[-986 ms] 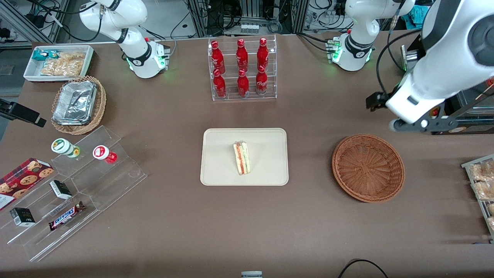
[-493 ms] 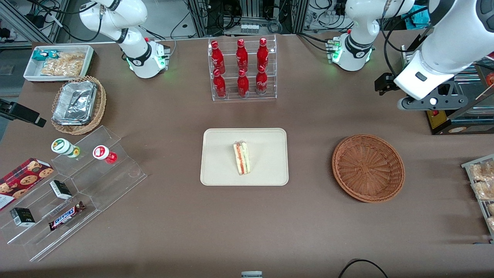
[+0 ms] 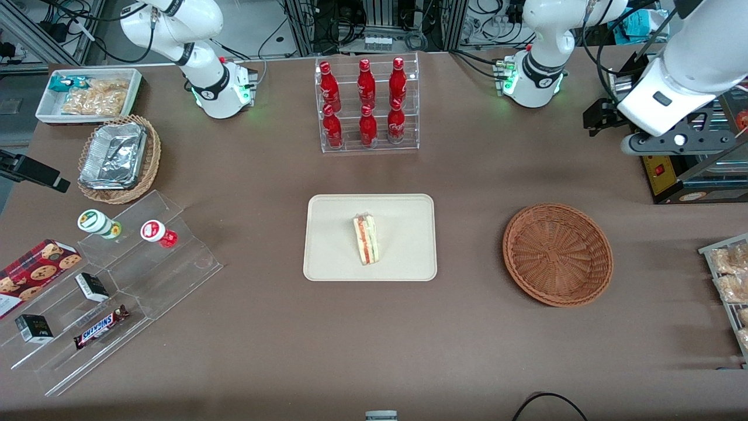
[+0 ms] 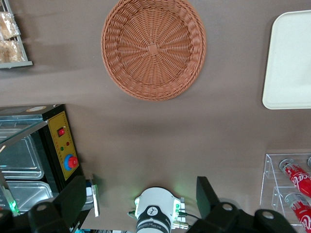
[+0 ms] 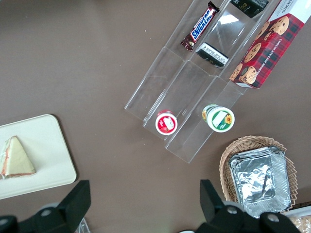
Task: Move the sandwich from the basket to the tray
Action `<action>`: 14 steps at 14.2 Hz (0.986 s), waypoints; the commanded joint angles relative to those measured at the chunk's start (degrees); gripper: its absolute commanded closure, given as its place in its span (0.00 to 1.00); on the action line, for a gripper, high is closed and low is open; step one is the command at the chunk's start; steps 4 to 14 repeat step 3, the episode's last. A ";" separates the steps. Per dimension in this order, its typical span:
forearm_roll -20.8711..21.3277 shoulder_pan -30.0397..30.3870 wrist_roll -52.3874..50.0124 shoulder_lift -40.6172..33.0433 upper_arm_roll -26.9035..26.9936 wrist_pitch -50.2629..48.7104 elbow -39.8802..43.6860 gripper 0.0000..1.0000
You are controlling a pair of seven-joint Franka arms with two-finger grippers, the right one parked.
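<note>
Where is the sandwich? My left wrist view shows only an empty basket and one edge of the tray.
Observer: The sandwich lies on the tray, near its middle, with nothing else on it.
Operator: How does the arm stand relative to the basket?
Observer: The pincer is open and empty. The front view places it above the table at the working arm's end, farther from the front camera than the basket.
</note>
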 commanded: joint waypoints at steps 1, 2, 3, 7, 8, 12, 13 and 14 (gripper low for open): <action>-0.60 0.72 1.11 -0.55 -0.04 -1.10 -0.42 0.00; -0.69 0.72 1.11 -0.54 -0.04 -1.10 -0.42 0.00; -0.60 0.72 1.02 -0.54 -0.04 -1.19 -0.42 0.00; -0.60 0.72 1.02 -0.54 -0.04 -1.19 -0.42 0.00; -0.60 0.72 1.02 -0.54 -0.04 -1.19 -0.42 0.00; -0.60 0.72 1.02 -0.54 -0.04 -1.19 -0.42 0.00; -0.60 0.72 1.02 -0.54 -0.04 -1.19 -0.42 0.00; -0.60 0.72 1.02 -0.54 -0.04 -1.19 -0.42 0.00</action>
